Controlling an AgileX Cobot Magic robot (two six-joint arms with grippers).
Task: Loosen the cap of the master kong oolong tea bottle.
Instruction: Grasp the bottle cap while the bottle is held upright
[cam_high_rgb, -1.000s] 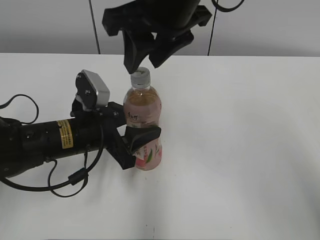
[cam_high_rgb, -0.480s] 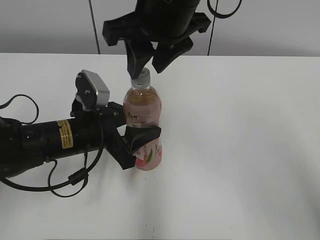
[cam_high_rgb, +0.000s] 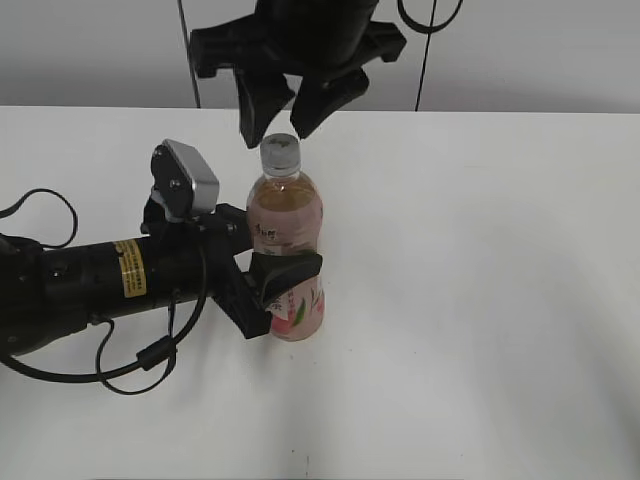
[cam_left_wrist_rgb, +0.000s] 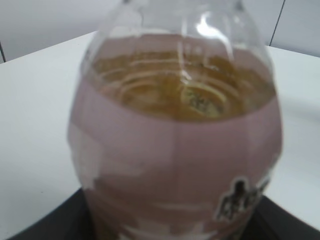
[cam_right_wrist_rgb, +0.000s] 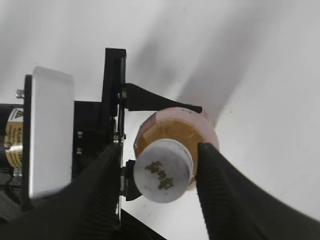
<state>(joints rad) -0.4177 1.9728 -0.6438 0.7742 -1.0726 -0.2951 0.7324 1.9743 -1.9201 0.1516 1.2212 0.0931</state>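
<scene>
The master kong oolong tea bottle (cam_high_rgb: 285, 225) stands upright on the white table, amber tea inside and a pink label low down. My left gripper (cam_high_rgb: 280, 262) reaches in from the left and is shut on the bottle's body; in the left wrist view the bottle (cam_left_wrist_rgb: 175, 135) fills the frame between dark fingers (cam_left_wrist_rgb: 42, 227). The white cap (cam_high_rgb: 281, 152) with its dark logo (cam_right_wrist_rgb: 162, 171) is on the neck. My right gripper (cam_high_rgb: 278, 130) hangs just above the cap, open, its fingers (cam_right_wrist_rgb: 220, 185) on either side of the cap with gaps showing.
The white table (cam_high_rgb: 480, 280) runs out to the right and front of the bottle. The left arm with its grey camera block (cam_high_rgb: 185, 178) lies along the table at the left. Cables (cam_high_rgb: 130, 375) loop beside that arm. A grey wall stands behind.
The right gripper dipped toward the cap, then shifted slightly left and up. The bottle and the left arm have stayed where they were.
</scene>
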